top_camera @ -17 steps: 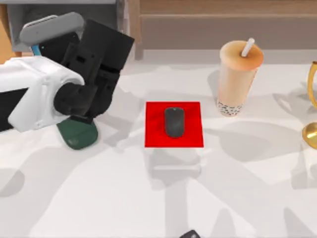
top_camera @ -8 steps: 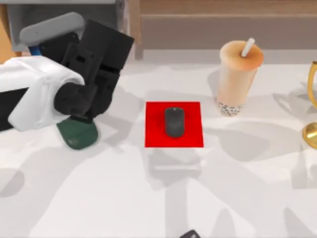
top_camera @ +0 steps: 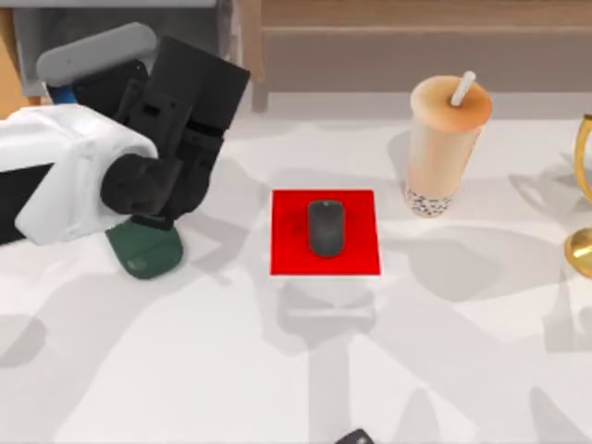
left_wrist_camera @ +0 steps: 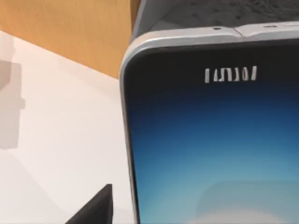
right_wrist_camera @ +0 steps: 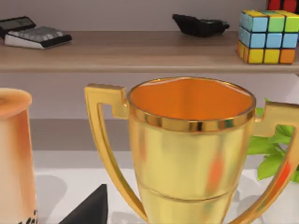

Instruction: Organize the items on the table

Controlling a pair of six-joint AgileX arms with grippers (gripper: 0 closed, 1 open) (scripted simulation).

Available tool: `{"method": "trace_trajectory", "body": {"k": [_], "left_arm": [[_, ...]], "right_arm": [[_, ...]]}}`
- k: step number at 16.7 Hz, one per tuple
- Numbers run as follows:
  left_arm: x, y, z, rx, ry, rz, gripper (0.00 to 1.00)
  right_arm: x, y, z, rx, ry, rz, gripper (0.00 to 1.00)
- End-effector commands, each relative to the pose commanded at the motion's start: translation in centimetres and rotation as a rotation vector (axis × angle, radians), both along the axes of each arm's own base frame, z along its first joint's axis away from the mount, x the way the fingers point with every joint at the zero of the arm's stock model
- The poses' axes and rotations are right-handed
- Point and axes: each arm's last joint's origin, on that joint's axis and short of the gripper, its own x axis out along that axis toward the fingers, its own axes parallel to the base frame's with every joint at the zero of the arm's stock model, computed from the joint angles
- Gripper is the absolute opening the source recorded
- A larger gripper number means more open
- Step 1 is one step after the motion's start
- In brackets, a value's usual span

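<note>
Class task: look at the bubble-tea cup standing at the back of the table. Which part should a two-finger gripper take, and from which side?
Probably the bubble-tea cup by its mid-body, approached level from the front. It stands upright and tapers downward, while the straw blocks a top-down approach.

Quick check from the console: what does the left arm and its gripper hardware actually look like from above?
The left arm has a glossy white, rounded shell ending in a black ball-like wrist. Its gripper assembly is matte black and boxy, with a grey pill-shaped piece.
</note>
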Motion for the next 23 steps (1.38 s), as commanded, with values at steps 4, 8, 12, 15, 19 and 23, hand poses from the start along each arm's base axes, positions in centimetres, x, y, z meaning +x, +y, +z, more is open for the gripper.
{"method": "trace_trajectory", "body": {"k": [4,8,12,15,19,23], "left_arm": [[-1.2,-0.3,0.4,-0.006,-0.027,-0.002,1.0],[-3.9,-0.5,1.7,-0.032,-0.091,-0.023,1.0],[-3.7,-0.1,1.3,-0.028,-0.077,-0.006,1.0],[-3.2,0.1,0.7,-0.019,-0.043,0.005,1.0],[-3.0,0.0,0.0,0.0,-0.001,-0.002,1.0],[-3.2,-0.1,0.1,-0.002,-0.005,-0.006,1.0]], "right_arm": [[0.0,0.0,0.0,0.0,0.0,0.0,1.0],[0.0,0.0,0.0,0.0,0.0,0.0,1.0],[0.0,0.0,0.0,0.0,0.0,0.0,1.0],[0.0,0.0,0.0,0.0,0.0,0.0,1.0],[0.0,0.0,0.0,0.0,0.0,0.0,1.0],[0.0,0.0,0.0,0.0,0.0,0.0,1.0]]}}
